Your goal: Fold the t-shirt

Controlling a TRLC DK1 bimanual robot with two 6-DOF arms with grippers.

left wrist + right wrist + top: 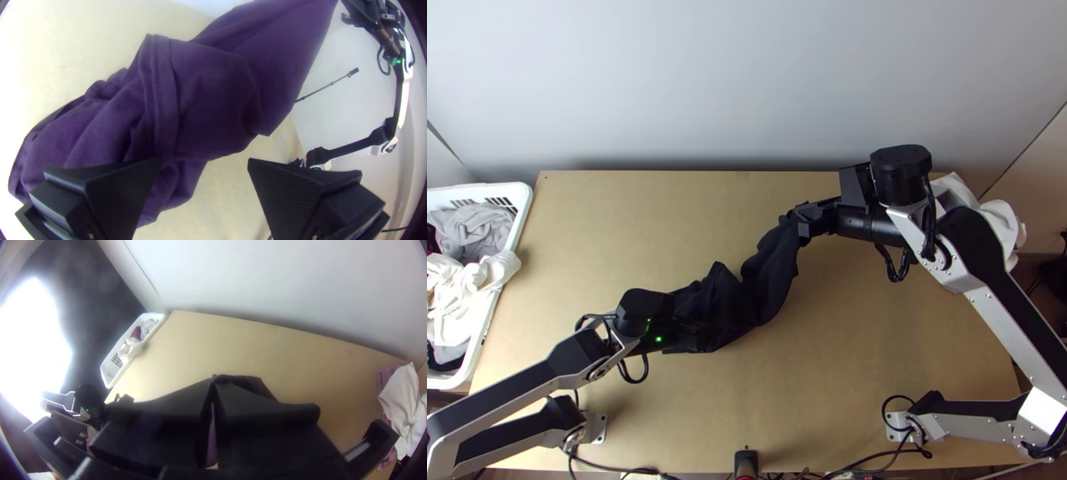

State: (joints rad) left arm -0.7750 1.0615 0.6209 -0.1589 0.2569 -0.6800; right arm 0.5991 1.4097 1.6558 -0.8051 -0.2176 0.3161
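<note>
While the right hand [801, 219] grips the shirt [773, 268] and the left [697, 326] gapes, wall [747, 80] backs wooden table [875, 344].

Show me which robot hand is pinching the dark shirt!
The right gripper, at the far end of the dark shirt: its fingers are closed on it. The left gripper, at the near end, has its fingers wide apart.

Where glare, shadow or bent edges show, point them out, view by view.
Top view: soft shadow where the wall meets the table. Left wrist view: table washed nearly white, dark corners. Right wrist view: white glare past the basket, table's far edge bowed.
</note>
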